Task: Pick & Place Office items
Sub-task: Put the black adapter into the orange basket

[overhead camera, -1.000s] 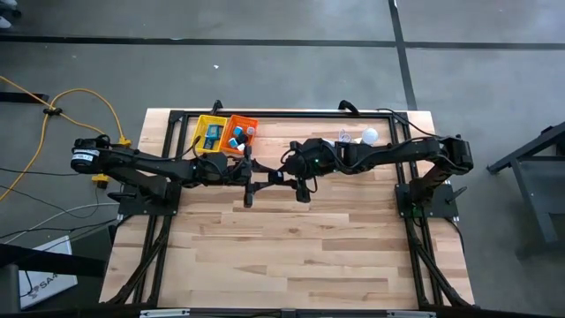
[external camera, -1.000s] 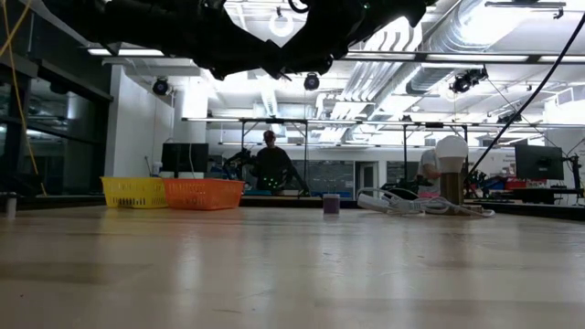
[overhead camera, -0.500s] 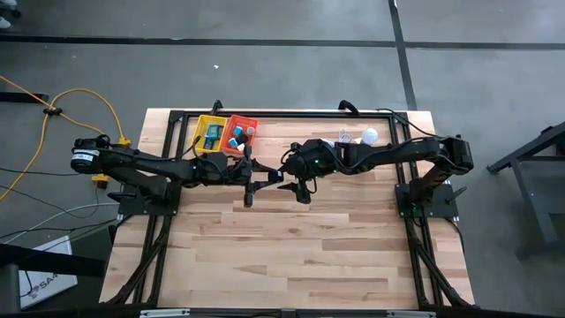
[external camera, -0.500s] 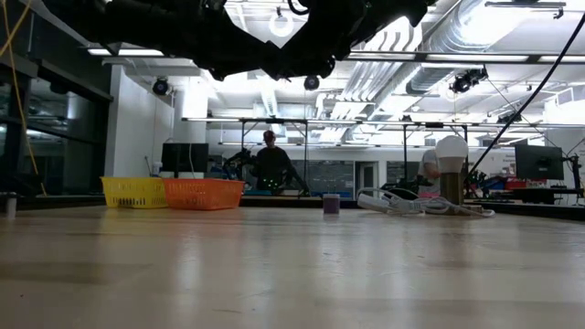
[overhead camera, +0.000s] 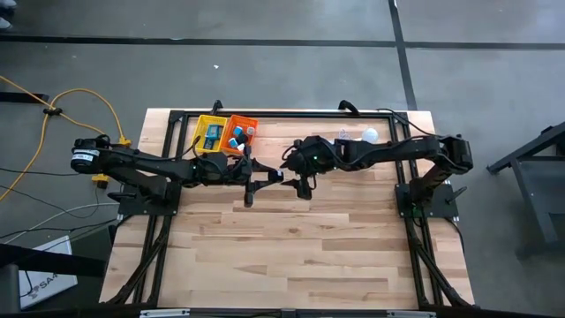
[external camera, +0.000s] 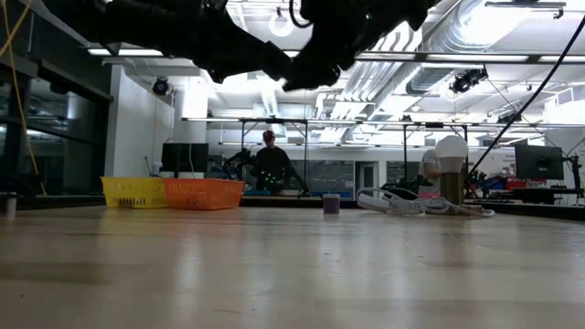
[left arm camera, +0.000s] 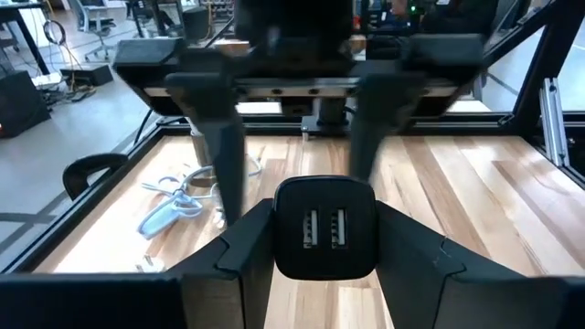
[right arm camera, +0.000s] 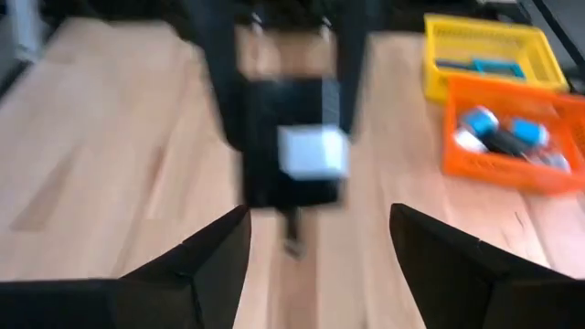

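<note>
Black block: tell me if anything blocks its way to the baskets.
Nothing visible between the black block and the orange basket; the open right tool is on the block's other side.

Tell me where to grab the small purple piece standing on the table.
Probably best to take the small purple piece across its two upright sides, coming straight down from above: it stands alone on the table, with bare wood on either side and the white cable clear of it.
</note>
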{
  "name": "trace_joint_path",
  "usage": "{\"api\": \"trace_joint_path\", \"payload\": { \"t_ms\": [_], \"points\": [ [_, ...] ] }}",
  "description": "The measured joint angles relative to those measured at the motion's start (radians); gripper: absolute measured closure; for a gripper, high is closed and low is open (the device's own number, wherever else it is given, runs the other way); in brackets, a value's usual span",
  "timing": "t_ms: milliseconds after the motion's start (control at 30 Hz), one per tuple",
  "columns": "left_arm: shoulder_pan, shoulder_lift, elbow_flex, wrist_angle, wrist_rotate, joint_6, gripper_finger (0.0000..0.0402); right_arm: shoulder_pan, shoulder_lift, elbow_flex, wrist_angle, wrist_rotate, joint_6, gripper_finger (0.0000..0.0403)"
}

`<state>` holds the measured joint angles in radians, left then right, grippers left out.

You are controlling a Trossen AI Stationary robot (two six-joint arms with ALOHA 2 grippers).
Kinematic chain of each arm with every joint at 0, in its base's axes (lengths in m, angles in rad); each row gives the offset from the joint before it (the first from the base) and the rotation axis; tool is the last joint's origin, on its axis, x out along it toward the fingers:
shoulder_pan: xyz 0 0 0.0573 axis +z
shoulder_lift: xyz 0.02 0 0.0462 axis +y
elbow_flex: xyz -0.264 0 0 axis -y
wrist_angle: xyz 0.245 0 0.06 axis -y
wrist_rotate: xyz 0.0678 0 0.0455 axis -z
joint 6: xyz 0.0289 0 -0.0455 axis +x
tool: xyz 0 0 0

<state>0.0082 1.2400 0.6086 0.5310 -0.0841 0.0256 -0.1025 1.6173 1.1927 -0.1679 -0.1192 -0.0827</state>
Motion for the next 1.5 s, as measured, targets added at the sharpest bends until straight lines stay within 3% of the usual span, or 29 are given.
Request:
{"api": "trace_joint_path", "payload": {
  "t_ms": [233, 500, 767, 1067, 1200, 1500],
  "points": [
    [0.02, -0.001, 0.0, -0.046, -0.004, -0.02, 0.0252, -0.064, 0.0, 0.0, -0.128, 0.069, 0.0, 0.0156],
    [0.092, -0.023, 0.0, -0.179, -0.132, -0.049, 0.0252, -0.098, 0.0, 0.0, -0.196, 0.065, 0.057, 0.0156],
    [0.261, -0.048, 0.0, -0.353, -0.137, -0.113, 0.0252, -0.077, 0.0, 0.0, -0.196, 0.06, 0.06, 0.0156],
    [0.478, -0.048, 0.0, -0.381, -0.141, -0.169, 0.0252, -0.019, 0.0, 0.0, -0.195, 0.061, 0.06, 0.0156],
    [0.532, -0.048, -0.004, -0.403, -0.21, -0.208, 0.0252, 0.006, 0.0, 0.0, -0.195, 0.06, 0.06, 0.0156],
    [0.539, -0.011, -0.01, -0.392, -0.37, -0.222, 0.0252, 0.044, 0.0, 0.0, -0.195, 0.061, 0.06, 0.0156]
  ]
}}
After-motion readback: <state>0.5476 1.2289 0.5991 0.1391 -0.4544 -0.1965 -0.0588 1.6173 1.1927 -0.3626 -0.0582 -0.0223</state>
